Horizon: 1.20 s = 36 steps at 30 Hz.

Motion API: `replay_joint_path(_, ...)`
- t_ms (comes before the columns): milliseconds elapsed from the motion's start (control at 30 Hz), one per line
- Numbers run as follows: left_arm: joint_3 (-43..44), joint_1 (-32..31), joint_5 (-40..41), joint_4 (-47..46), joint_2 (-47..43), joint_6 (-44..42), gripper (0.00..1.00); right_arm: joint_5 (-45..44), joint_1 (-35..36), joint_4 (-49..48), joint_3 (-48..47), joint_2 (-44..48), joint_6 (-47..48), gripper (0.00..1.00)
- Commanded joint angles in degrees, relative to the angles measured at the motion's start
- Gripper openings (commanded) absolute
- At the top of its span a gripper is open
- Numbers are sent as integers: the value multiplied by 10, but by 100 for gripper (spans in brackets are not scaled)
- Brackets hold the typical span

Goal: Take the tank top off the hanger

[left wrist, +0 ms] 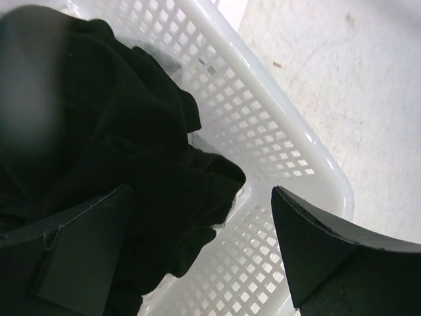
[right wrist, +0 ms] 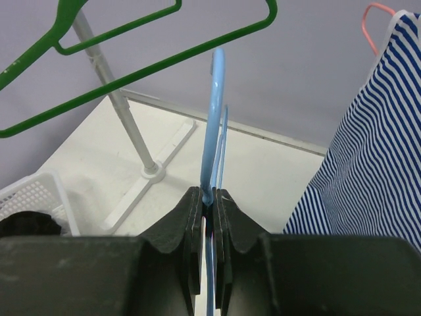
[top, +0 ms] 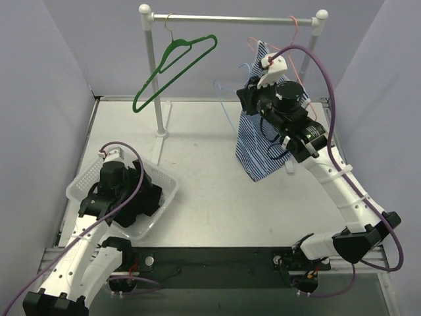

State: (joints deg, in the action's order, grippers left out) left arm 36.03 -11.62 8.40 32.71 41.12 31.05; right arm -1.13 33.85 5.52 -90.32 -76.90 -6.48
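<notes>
Removal is not yet done, as far as I can judge: the striped top (top: 256,148) hangs at the right end of the rail (top: 230,18), its hem trailing down toward the bench (top: 210,197), with a pink hanger (top: 296,33) at its shoulder. The right gripper (top: 248,92) is up beside it. The right wrist view shows what the top view hides: its jaws are pinched tight on the thin wire of a blue hanger (right wrist: 214,118), with the top just off to the side. Which hanger actually carries the top is hard to tell from either view — possibly the pink one. What is left is freeing the straps and lowering the cloth. The left gripper (left wrist: 197,243) gapes wide and holds nothing, poised over a white basket (left wrist: 296,151) of black cloth (left wrist: 99,131). The overhead view shows a green hanger (top: 174,62) bare on the rail.
</notes>
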Motion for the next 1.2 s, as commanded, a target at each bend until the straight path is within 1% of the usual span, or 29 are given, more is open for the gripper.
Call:
replay_joint_path(0, 12, 2, -65, -30, 12, -26, 97, 33, -22, -96, -42, -23, 12, 0)
replay_joint_path(67, 11, 1, -76, -31, 7, -27, 97, 32, -26, -122, -52, -43, 14, 0)
replay_joint_path(200, 8, 1, -65, -33, -21, -27, 97, 22, -32, -135, -112, -90, 38, 0)
replay_joint_path(333, -15, 1, -72, -57, -72, -27, 97, 13, -31, -159, -148, -135, 56, 0)
replay_joint_path(500, -22, 3, -69, -65, -103, -29, 97, -24, -32, -226, -159, -161, 60, 0)
replay_joint_path(533, -23, 2, -73, -67, -103, -30, 97, -29, -32, -238, -171, -172, 81, 0)
replay_joint_path(667, -25, 2, -84, -71, -100, -33, 97, -41, -32, -238, -220, -209, 106, 0)
replay_joint_path(900, -23, 3, -101, -74, -93, -36, 97, -56, -32, -242, -271, -248, 125, 0)
replay_joint_path(1167, -24, 2, -105, -75, -93, -37, 97, -81, -36, -211, -343, -304, 140, 0)
